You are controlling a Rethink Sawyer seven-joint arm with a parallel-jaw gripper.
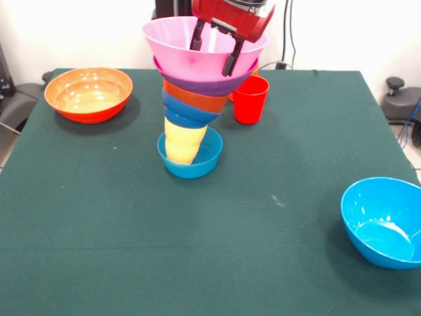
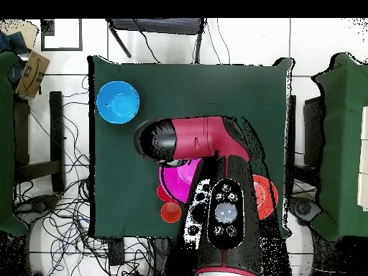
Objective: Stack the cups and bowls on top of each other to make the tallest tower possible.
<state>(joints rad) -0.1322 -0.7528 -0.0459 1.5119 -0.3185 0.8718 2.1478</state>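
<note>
1. Front view: the tower (image 1: 194, 105) of glossy plastic pieces stands near the middle of the dark green cloth-covered table (image 1: 131, 224); at its foot a small blue plastic bowl (image 1: 191, 162) sits upright on the cloth, with a yellow plastic cup (image 1: 184, 141) inside it; above come blue and orange bowls, then a purple bowl (image 1: 210, 84), and on top a large pink plastic bowl (image 1: 187, 43) — each layer wider than the one below, the whole stack leaning slightly.
2. The red and black gripper (image 1: 214, 56) straddles the pink bowl's rim; its two black fingers (image 1: 231, 59) are spread apart, holding nothing.
3. A red plastic cup (image 1: 250, 99) stands upright just behind and beside the tower; a large orange plastic bowl (image 1: 88, 93) sits well apart at one far corner; a bright blue plastic bowl (image 1: 385, 220) sits alone near the opposite near edge.
4. Overhead view: the arm (image 2: 198, 136) covers most of the tower — only part of the pink bowl (image 2: 175, 183) shows; the red cup (image 2: 171, 212) lies just beside it; the orange bowl (image 2: 264, 195) peeks out past the arm; the bright blue bowl (image 2: 118, 102) sits well apart near a corner.
</note>
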